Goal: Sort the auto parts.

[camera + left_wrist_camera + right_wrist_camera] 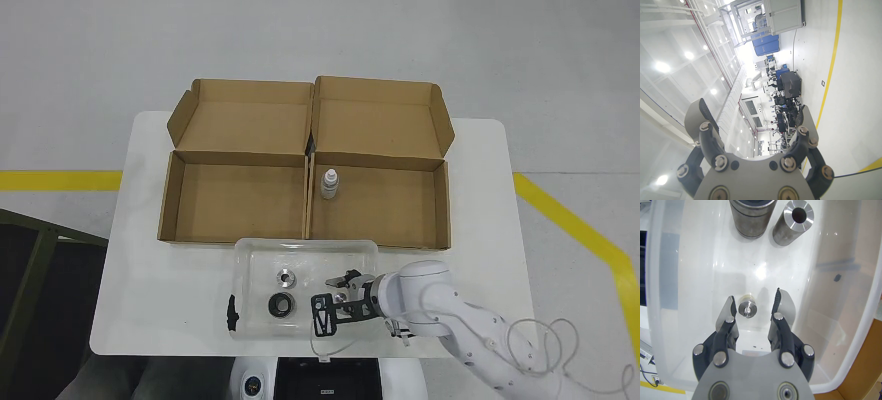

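Note:
A clear plastic bin (250,250) at the table's front holds the parts. My right gripper (755,294) is lowered into it and stands open around a small silver stud (747,310), which stands upright close to one fingertip (732,306) and apart from the other. Farther along the bin floor stand a large dark sleeve (751,217) and a silver bored cylinder (793,220). From above, the right gripper (346,281) is at the bin's right half, with the silver cylinder (287,277) and the dark sleeve (282,305) to its left. My left gripper (753,106) is open and holds nothing, pointing out into the room.
Two open cardboard boxes sit behind the bin: the left box (235,200) and the right box (400,205), which has a small white bottle (329,184) in it. A small black piece (231,313) lies at the bin's front left corner.

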Robot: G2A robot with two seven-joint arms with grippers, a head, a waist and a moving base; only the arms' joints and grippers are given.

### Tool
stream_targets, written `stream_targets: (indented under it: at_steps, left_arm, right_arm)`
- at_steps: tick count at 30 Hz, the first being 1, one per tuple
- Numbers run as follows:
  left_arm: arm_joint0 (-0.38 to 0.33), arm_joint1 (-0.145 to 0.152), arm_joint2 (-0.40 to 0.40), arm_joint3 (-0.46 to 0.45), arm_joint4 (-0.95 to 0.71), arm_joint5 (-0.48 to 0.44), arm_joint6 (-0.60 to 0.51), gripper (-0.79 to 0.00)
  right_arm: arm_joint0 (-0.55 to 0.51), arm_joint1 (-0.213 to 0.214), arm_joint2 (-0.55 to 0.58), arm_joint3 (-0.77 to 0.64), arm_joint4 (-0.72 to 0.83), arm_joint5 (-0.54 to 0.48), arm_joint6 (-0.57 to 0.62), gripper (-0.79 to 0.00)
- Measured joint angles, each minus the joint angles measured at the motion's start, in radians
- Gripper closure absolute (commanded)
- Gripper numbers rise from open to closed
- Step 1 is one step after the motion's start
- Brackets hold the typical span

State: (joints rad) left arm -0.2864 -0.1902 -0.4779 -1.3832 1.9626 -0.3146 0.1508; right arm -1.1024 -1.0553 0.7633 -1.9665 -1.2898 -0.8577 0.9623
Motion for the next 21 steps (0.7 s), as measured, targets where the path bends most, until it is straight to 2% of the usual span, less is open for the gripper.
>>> stream_targets:
  at_steps: [8,11,15,17,18,21]
  left_arm:
    - [0.0,0.0,0.0,0.0,0.0,0.0,0.0,-0.785]
    - [0.0,0.0,0.0,0.0,0.0,0.0,0.0,-0.785]
    - [0.0,0.0,0.0,0.0,0.0,0.0,0.0,-0.785]
    - [0.0,0.0,0.0,0.0,0.0,0.0,0.0,-0.785]
    - [0.0,0.0,0.0,0.0,0.0,0.0,0.0,-0.785]
    - [0.0,0.0,0.0,0.0,0.0,0.0,0.0,-0.785]
  right_arm:
    - [0.034,0.013,-0.045,0.011,0.013,0.017,0.017,-0.363]
    - [0.048,0.018,-0.062,0.012,0.015,0.023,0.023,-0.339]
    - [0.066,0.024,-0.083,0.013,0.025,0.033,0.033,-0.222]
    - [0.074,0.026,-0.091,0.013,0.034,0.039,0.039,-0.025]
    - [0.077,0.027,-0.096,0.013,0.038,0.041,0.041,0.0]
    - [0.089,0.029,-0.11,0.009,0.052,0.048,0.048,0.0]
